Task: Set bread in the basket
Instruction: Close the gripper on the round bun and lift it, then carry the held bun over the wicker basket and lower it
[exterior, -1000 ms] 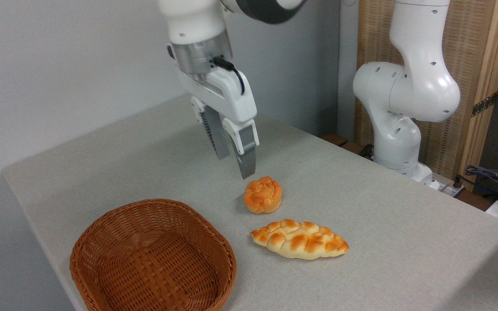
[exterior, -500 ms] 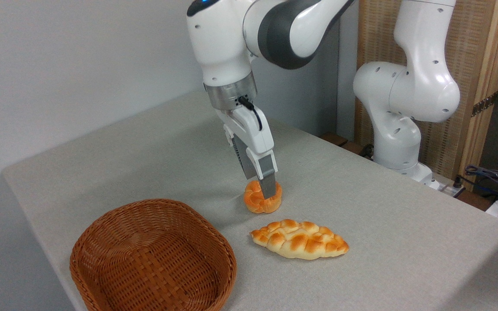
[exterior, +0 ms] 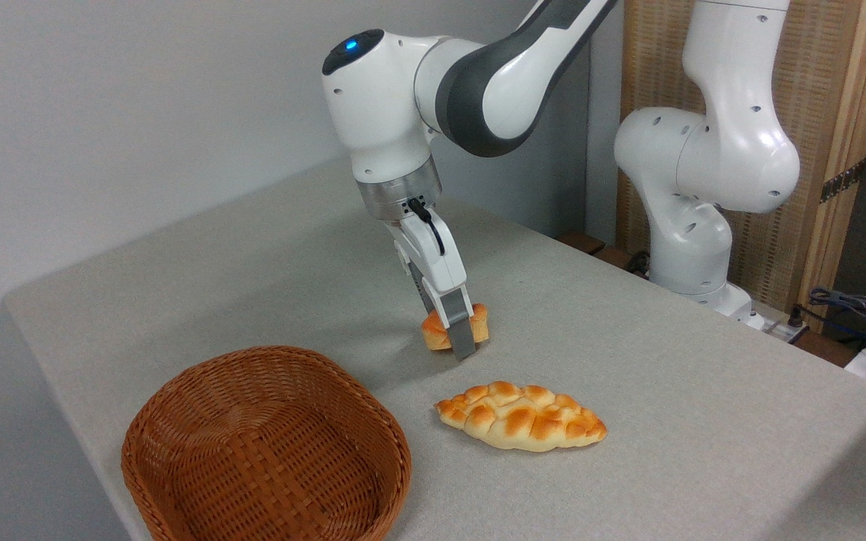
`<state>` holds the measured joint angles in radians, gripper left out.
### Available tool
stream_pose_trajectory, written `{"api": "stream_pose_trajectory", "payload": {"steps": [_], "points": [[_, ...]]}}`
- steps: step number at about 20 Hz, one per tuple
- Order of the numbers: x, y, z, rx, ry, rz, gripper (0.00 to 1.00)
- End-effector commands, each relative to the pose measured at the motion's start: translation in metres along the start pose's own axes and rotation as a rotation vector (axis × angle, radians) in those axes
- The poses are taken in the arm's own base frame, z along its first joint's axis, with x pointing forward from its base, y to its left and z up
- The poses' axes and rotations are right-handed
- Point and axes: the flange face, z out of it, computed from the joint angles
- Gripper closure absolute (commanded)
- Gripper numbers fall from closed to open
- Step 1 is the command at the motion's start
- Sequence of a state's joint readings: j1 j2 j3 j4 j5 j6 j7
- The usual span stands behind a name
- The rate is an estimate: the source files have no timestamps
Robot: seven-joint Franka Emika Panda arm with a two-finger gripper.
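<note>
Pincer point(exterior: 457, 336) lower, bread point(exterior: 480, 324) half-hidden.

I look all over and I see no words, numbers, labels or signs that I can read on anything here.
</note>
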<state>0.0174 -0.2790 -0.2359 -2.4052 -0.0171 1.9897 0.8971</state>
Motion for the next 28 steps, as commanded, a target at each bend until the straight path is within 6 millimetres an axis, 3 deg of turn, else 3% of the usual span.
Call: {"api": "stream_pose_trajectory", "payload": {"steps": [1,8,16,18,22,25,28], "points": [[-0.001,-0.001,0.0,0.016,0.0,0.019,0.71],[0.003,-0.005,0.001,0.0,-0.005,0.022,0.74],[0.023,-0.035,-0.055,-0.009,0.028,0.009,0.76],[0.031,-0.048,-0.082,0.001,0.053,0.005,0.75],[0.038,-0.106,-0.139,0.022,0.221,-0.062,0.73],[0.056,-0.139,-0.145,0.059,0.305,-0.08,0.68],[0.075,-0.164,-0.129,0.161,0.376,-0.086,0.51]]}}
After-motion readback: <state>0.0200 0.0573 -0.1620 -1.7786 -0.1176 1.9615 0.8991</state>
